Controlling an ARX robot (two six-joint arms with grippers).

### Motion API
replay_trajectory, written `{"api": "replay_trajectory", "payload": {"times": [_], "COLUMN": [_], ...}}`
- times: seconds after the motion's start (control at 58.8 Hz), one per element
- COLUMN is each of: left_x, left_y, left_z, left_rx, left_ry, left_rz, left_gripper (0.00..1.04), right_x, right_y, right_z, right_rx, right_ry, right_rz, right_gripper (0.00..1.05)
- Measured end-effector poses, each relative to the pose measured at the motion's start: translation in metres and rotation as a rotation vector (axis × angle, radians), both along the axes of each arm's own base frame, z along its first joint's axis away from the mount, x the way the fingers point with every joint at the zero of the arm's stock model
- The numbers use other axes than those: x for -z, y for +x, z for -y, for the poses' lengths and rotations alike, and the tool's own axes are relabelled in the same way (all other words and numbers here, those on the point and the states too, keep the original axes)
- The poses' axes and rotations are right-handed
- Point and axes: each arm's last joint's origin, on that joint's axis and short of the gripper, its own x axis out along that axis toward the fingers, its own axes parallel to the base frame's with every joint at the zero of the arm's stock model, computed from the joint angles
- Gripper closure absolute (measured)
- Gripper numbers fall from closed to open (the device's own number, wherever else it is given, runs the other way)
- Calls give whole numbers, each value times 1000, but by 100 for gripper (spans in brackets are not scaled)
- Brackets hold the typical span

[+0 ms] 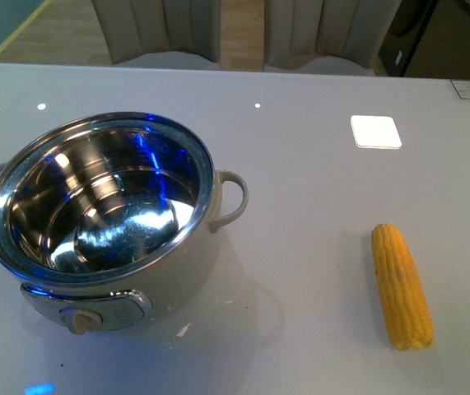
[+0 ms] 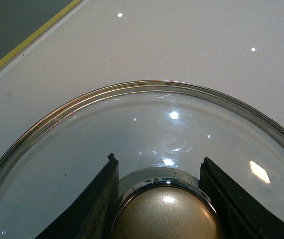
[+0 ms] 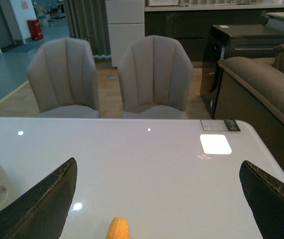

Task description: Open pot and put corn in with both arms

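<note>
Right wrist view — corn [image 3: 118, 229] centred beneath spread end effector [image 3: 157, 163].

We note a glossy grey table [image 1: 300, 206]. On it, the uncovered pot [image 1: 103, 214] stands at left. The corn [image 1: 401, 285] lies flat at right, well apart. The glass lid [image 2: 146, 129] is over the table; contact unclear.
</note>
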Motion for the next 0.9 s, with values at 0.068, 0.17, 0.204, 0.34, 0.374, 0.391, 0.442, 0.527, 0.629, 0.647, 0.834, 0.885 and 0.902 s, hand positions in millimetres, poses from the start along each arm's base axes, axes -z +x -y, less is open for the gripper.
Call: {"api": "replay_trajectory", "payload": {"times": [0.068,0.17,0.204,0.34,0.374,0.391,0.442,0.527,0.629,0.647,0.834,0.885,0.902], "left_x": [0,0,-1,-10,-15,-19,-30,-56,-86,-89,-135,-144,-146], "left_y": [1,1,1,3,4,4,5,3,-4,-5,-32,-34,-34], "left_z": [0,0,0,-1,-1,-2,-3,-3,-2,-2,-2,-4,-4], "left_rx": [-4,-5,-6,-8,-8,-9,-13,-3,22,23,49,44,42], "left_ry": [12,23,24,36,40,42,41,50,61,62,66,82,86], "left_rz": [-4,-8,-9,3,11,17,42,89,133,137,189,211,216], "left_gripper": [47,31,26,6,6,7,8,7,7,7,7,7,7], "right_x": [0,0,0,0,0,0,0,0,0,0,0,0,0], "right_y": [0,0,0,0,0,0,0,0,0,0,0,0,0], "right_z": [0,0,0,0,0,0,0,0,0,0,0,0,0], "right_rx": [0,0,0,0,0,0,0,0,0,0,0,0,0], "right_ry": [0,0,0,0,0,0,0,0,0,0,0,0,0], "right_rz": [0,0,0,0,0,0,0,0,0,0,0,0,0], "right_gripper": [9,9,9,9,9,9,9,9,9,9,9,9,9]}}
